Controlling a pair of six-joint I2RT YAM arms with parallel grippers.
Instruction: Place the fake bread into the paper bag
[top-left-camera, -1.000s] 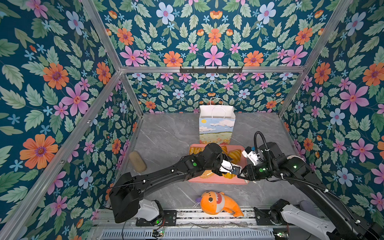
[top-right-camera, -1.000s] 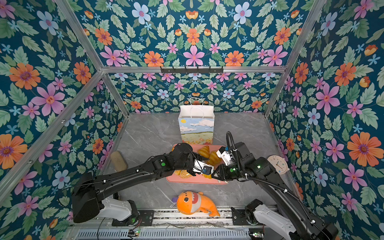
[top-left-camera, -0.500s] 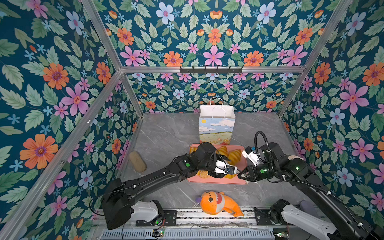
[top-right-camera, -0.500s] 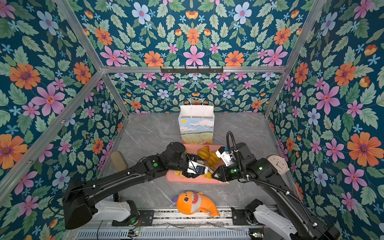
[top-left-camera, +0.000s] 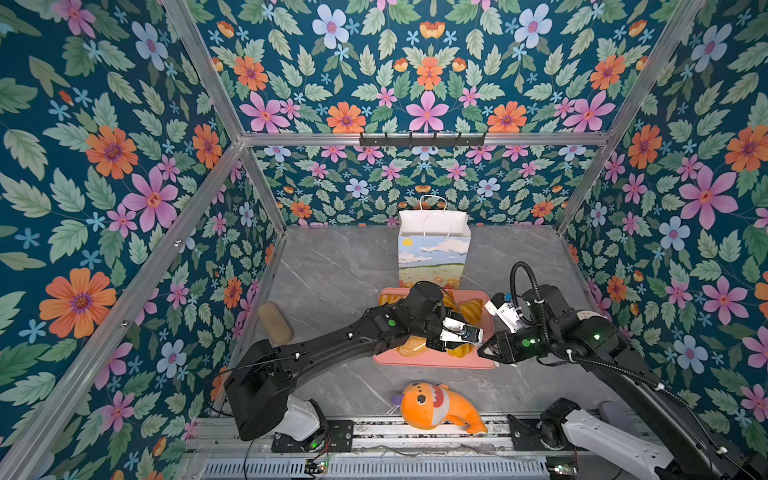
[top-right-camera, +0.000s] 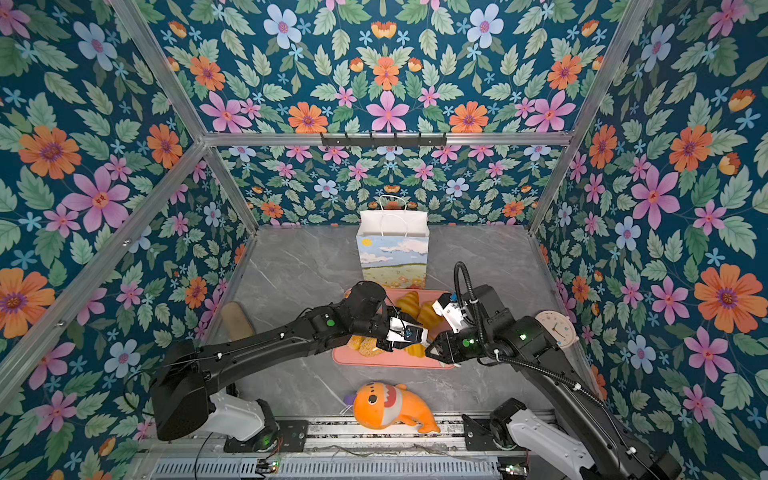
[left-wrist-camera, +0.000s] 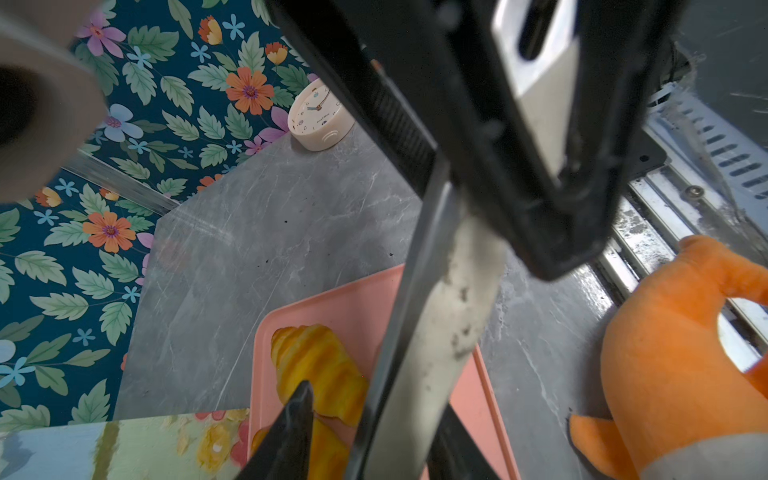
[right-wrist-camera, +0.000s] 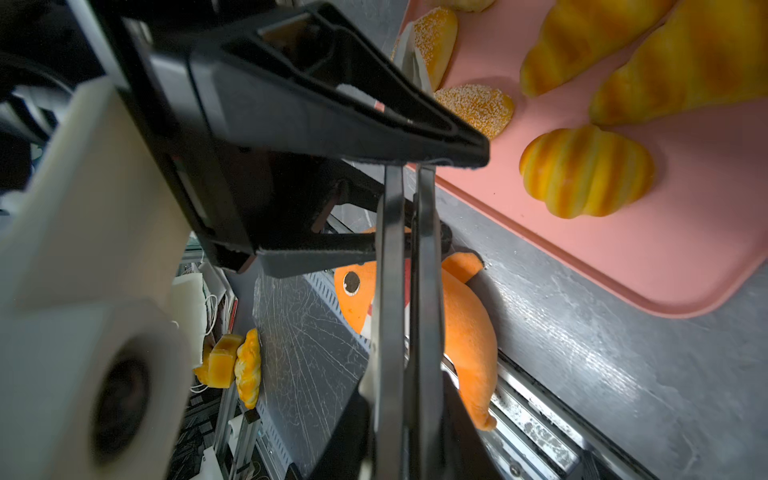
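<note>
Glossy ridged croissants (right-wrist-camera: 582, 45), seeded rolls (right-wrist-camera: 476, 108), smooth pink tray (right-wrist-camera: 623, 257), L jaws apart, R jaws together

Golden striped fake bread (right-wrist-camera: 586, 172), pink tray (right-wrist-camera: 623, 257), sky-printed paper bag (top-left-camera: 434, 259)

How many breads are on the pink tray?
6 on the tray: two croissants at its back, a ridged bun near its front edge, two sesame rolls at its left, a last bread at its far left corner. Arms may hide more.
</note>
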